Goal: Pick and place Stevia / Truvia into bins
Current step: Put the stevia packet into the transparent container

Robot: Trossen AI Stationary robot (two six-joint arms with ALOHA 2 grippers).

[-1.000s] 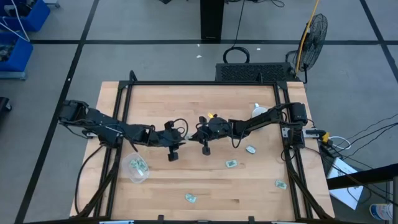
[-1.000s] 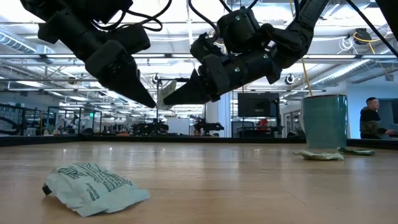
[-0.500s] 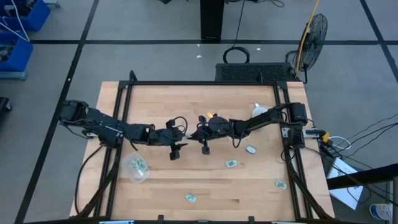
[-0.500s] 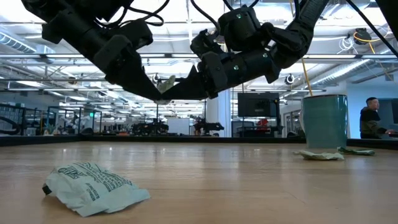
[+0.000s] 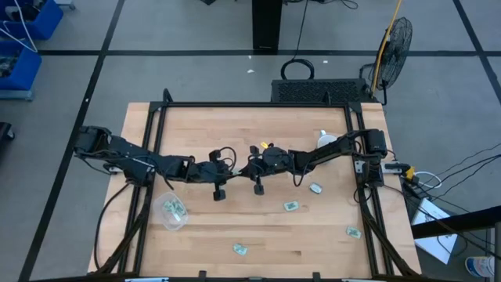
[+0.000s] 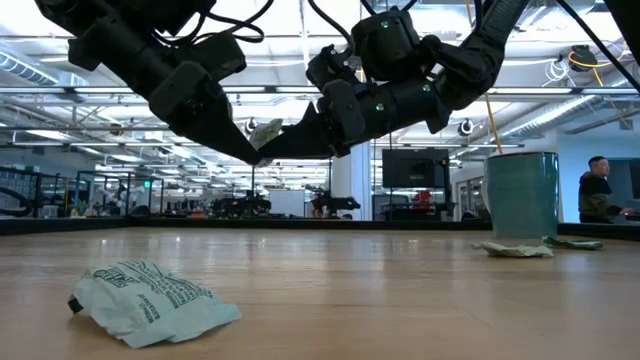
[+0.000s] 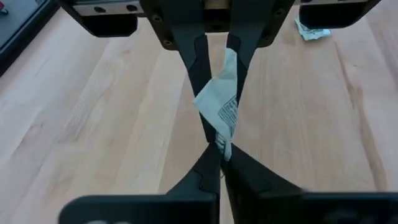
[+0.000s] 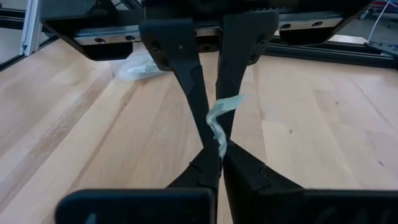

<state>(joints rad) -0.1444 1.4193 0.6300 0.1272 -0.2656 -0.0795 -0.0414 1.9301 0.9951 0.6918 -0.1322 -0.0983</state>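
A pale green and white sachet (image 6: 265,133) is held in the air above the middle of the table, between my two grippers, which meet tip to tip. My left gripper (image 6: 250,153) (image 5: 231,170) comes from the table's left and my right gripper (image 6: 272,153) (image 5: 241,167) from the right. Both are shut on it. The clear round bin (image 5: 172,211) stands near the left arm with sachets inside. More sachets lie on the wood: (image 5: 315,188), (image 5: 291,205), (image 5: 352,232), (image 5: 239,249). My left gripper pinches the sachet's lower end (image 7: 222,144) between its two fingertips, coming slanting down from the table's left. The sachet is lifted clear and sticks up crumpled above the tips. My right gripper pinches the same sachet at its lower end (image 8: 219,144) between its two fingertips, coming slanting down from the table's right. The paper twists upward from the hold, clear of the table.
A teal mug (image 6: 522,195) (image 5: 326,139) stands at the far right, with sachets (image 6: 515,250) at its foot. A crumpled sachet (image 6: 150,300) lies near the low camera. A black frame (image 5: 250,104) borders the table. A person (image 6: 597,190) sits in the room behind.
My left gripper has moved toward the right gripper until their tips meet, and it now has the sachet that the right gripper was holding up. The right gripper has kept nearly still. The sachet stays in the air at the meeting point.
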